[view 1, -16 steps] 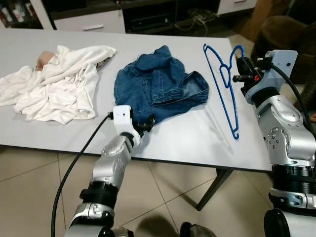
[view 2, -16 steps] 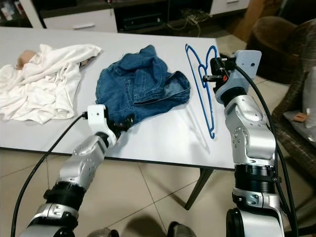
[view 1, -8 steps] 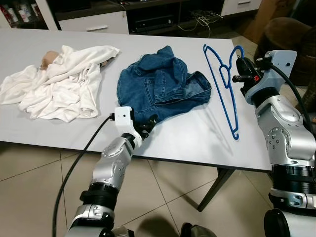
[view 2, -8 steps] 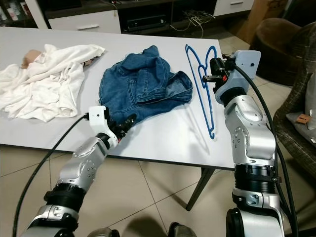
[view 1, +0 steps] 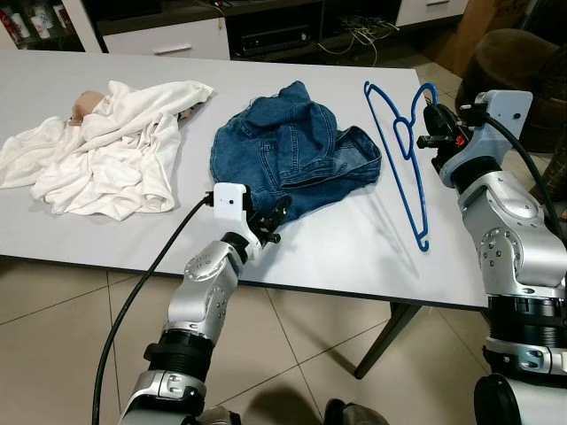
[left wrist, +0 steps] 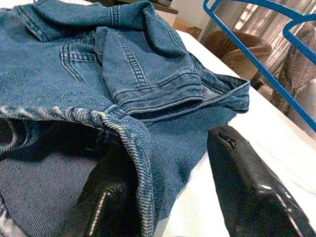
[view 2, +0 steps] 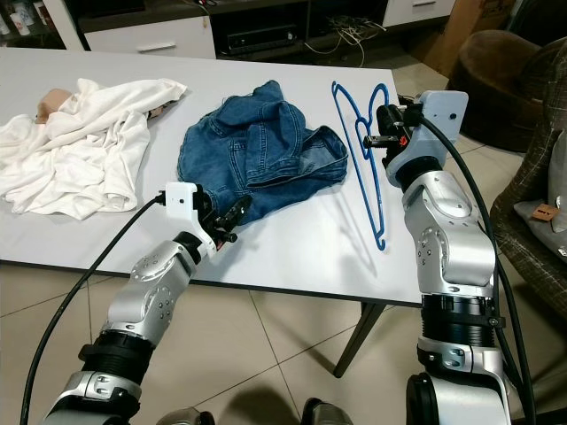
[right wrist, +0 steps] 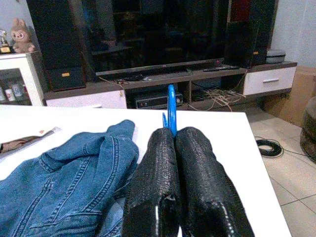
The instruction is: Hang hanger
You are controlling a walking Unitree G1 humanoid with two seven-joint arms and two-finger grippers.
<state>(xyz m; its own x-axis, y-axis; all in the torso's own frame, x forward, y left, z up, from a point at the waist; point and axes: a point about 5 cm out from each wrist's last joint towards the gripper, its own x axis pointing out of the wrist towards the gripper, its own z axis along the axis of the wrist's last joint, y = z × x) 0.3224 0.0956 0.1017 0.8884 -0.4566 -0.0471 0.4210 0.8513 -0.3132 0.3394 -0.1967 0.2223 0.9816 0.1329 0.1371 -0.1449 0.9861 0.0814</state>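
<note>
The right tool (right wrist: 175, 163) has its fingers pressed together on the blue hanger (view 1: 403, 142), held tilted above the table (view 1: 337, 257) near its right edge. The left tool (left wrist: 168, 182), fingers spread, sits at the hem of the denim jacket (view 1: 288, 150), one finger under the fabric. A heap of white cloth (view 1: 106, 150) lies well apart, farther left. No writing is readable.

No legible text, label, brand, number or sign found anywhere. Small items on the far shelves too blurred to read.
</note>
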